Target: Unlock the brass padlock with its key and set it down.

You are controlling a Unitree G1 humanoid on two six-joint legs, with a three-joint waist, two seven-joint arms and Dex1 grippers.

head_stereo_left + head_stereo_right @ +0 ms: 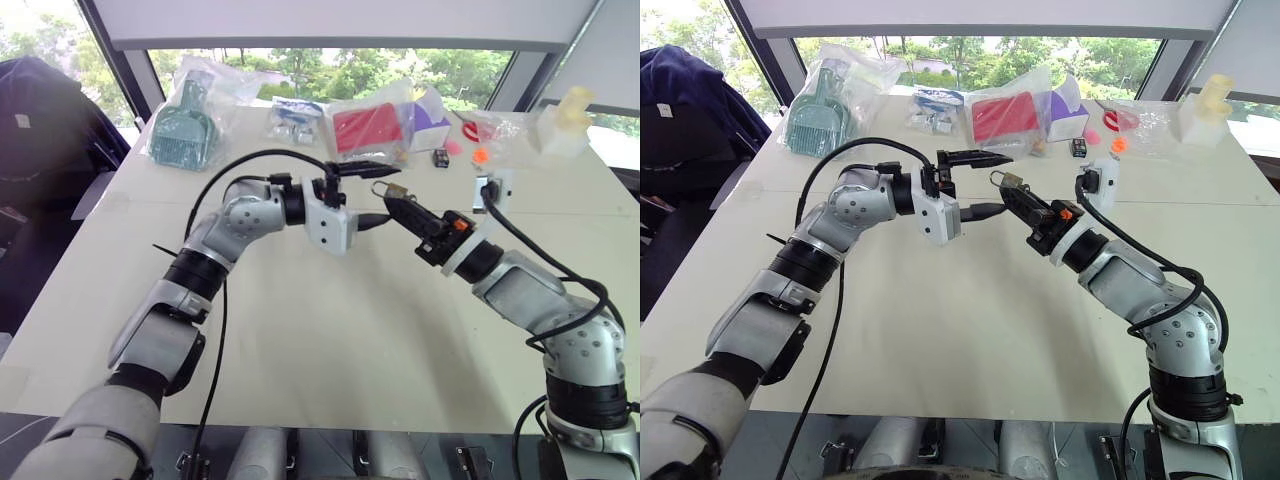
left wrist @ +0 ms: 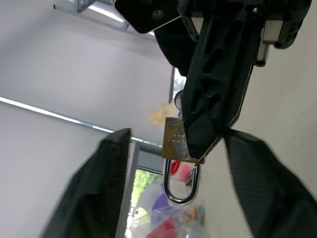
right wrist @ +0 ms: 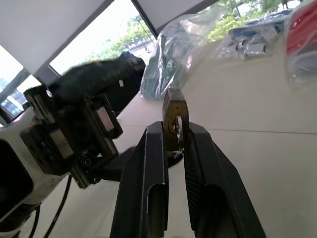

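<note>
Brass, and very small, the padlock sits pinched between the 2 black fingers of the right gripper, held up in the air above the white table with its silver shackle looping out past the fingertips. Beside it the left gripper has its 2 fingers spread wide, 1 above and 1 below, gripping nothing, with the lock hanging near the gap between them. The main risk, as I judge it, is the hold itself: the right fingers clamp only the lower part of a smooth metal block, so a sideways push from the other arm could twist the lock in the pads or knock it free to drop onto the table. A second risk is that the open left fingers close on the shackle or on the right fingertips instead of on the body. A silver key sits in the slot at the lock's end, visible in the right wrist view, but whether the shackle is latched cannot be told.
</note>
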